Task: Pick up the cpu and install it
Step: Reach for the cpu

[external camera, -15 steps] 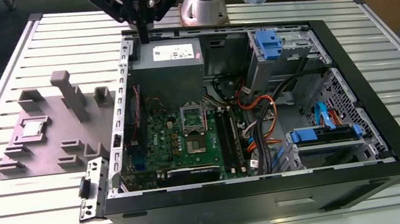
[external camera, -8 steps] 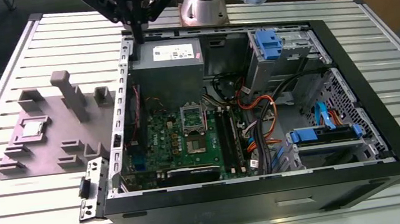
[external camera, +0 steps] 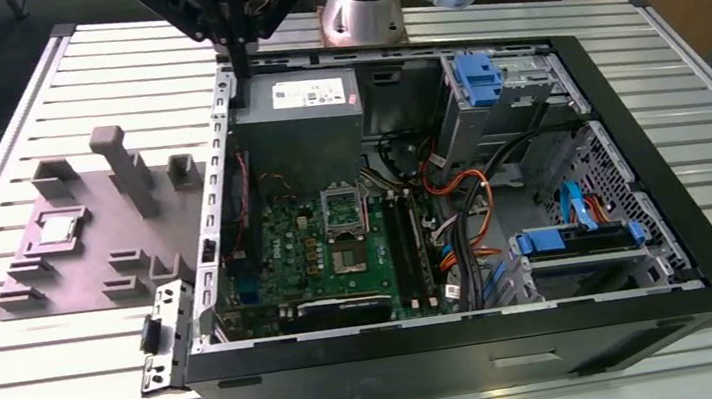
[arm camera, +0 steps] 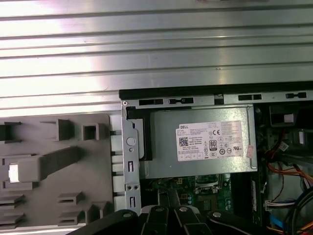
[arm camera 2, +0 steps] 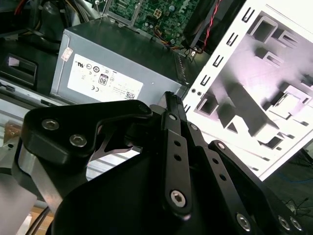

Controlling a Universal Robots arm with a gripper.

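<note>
The cpu (external camera: 57, 228) is a small silver square lying in a recess of the grey fixture plate (external camera: 110, 278), which sits at the exterior view's left of the open computer case (external camera: 479, 336). In the first wrist view the cpu (arm camera: 14, 173) shows as a bright square on that plate (arm camera: 58, 196). My gripper (external camera: 237, 64) hangs high over the case's back corner nearest the plate, well away from the cpu. Its black fingers (arm camera 2: 168, 105) are shut together with nothing between them. The silver socket frame (external camera: 341, 206) stands on the green motherboard (external camera: 295, 257).
A grey power supply box with a white label (external camera: 298, 105) lies directly below the gripper (arm camera: 168, 213). Cables (external camera: 463, 197), blue drive cages (external camera: 576, 240) and a memory slot area crowd the case. The fixture plate carries several upright posts (external camera: 124, 170). Ribbed metal tabletop (external camera: 81, 372) surrounds everything.
</note>
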